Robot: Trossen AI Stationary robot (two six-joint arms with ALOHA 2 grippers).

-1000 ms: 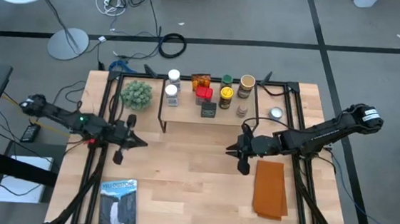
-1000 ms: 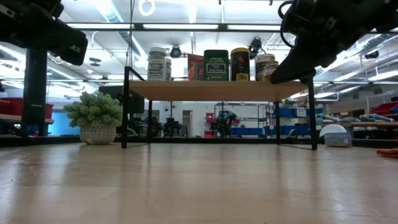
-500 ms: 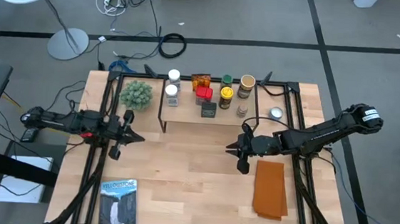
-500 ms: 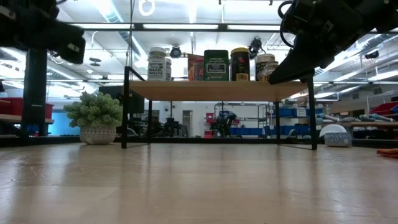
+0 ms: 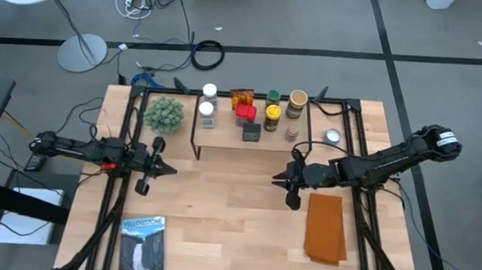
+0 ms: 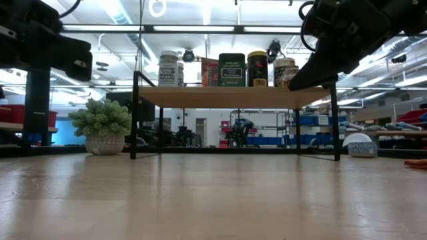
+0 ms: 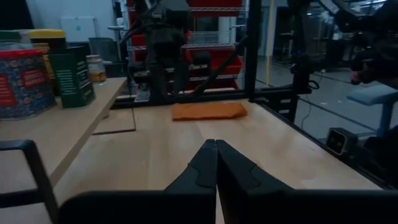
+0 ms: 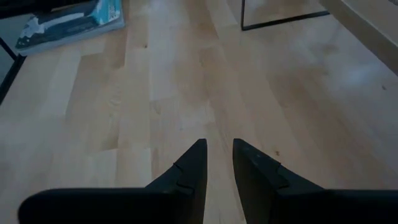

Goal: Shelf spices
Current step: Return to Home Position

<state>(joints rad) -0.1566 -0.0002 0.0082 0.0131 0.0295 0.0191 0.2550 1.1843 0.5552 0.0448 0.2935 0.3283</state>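
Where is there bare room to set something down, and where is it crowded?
Bare: the table in front of the shelf, between left gripper and right gripper, and between package and cloth. Crowded: the shelf's back half, lined with spices.

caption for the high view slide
Small spice jars and boxes on the low wooden shelf; left pincer, right pincer empty
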